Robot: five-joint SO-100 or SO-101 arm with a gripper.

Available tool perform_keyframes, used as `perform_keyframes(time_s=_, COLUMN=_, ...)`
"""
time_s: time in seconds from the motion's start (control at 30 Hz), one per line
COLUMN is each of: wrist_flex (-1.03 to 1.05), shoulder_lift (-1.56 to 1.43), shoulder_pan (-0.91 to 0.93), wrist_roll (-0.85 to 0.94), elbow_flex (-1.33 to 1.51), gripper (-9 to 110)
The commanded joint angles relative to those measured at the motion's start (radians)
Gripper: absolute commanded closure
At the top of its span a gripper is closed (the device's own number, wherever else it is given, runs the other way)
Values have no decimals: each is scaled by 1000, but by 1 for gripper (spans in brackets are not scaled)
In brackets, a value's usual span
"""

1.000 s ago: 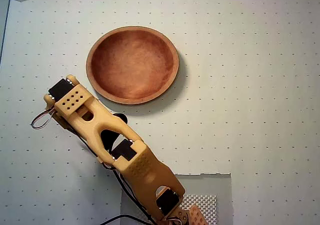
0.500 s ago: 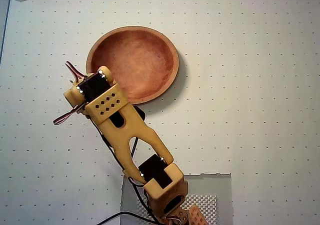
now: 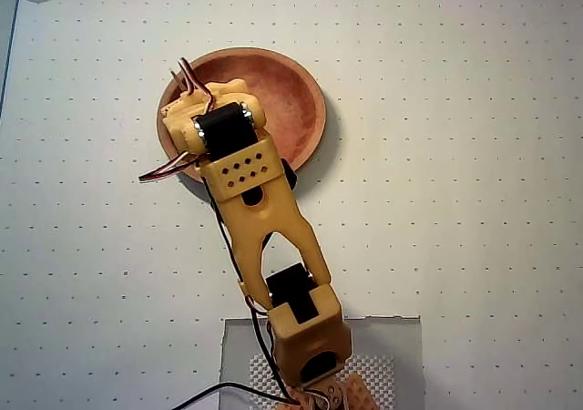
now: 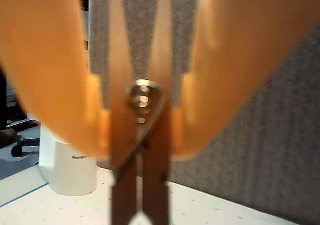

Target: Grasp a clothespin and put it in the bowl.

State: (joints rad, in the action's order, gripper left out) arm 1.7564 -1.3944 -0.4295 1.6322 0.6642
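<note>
In the overhead view, the yellow printed arm [image 3: 264,219] is reaching from the bottom edge over the white dotted surface [image 3: 455,155], and its wrist is covering the left part of the large round reddish-brown wooden bowl [image 3: 296,96]. The hand itself is hidden under the wrist here, so its grip cannot be judged from this view, and the pin is not showing either. The bare part of the bowl is lying empty.

In the wrist view, the hand [image 4: 141,142] is pinching the small pale wooden clothespin [image 4: 137,185] from both sides at its metal spring [image 4: 142,102], with 1 orange finger [image 4: 50,85] on the left and 1 on the right. The pin is standing upright in the frame, its 2 prongs spreading upward. A white cylinder-like object [image 4: 67,172] and a grey fabric partition [image 4: 270,150] are standing behind.

The carrying step seems to be in hand, with the pin apparently above the bowl. The next move likely calls for spreading the fingers, perhaps after lowering, so the pin drops inside the rim.

A faint mark on the white object is too blurred to read; no other writing is showing.
</note>
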Motion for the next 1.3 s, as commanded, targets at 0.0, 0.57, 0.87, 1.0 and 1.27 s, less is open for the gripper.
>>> perform_keyframes(time_s=0.0, wrist_flex=25, shoulder_lift=35, shoulder_pan=44, wrist_roll=8, elbow_flex=-150, gripper=105)
perform_keyframes(time_s=0.57, wrist_flex=-11, shoulder_lift=341, shoulder_pan=121, wrist_roll=5, elbow_flex=-227, gripper=105)
perform_keyframes(time_s=0.87, wrist_flex=-63, shoulder_lift=453, shoulder_pan=107, wrist_roll=3, elbow_flex=-227, gripper=105)
perform_keyframes(time_s=1.0, wrist_flex=-103, shoulder_lift=466, shoulder_pan=107, wrist_roll=5, elbow_flex=-227, gripper=105)
perform_keyframes(time_s=1.27, wrist_flex=-163, shoulder_lift=476, shoulder_pan=81, wrist_roll=5, elbow_flex=-213, gripper=105)
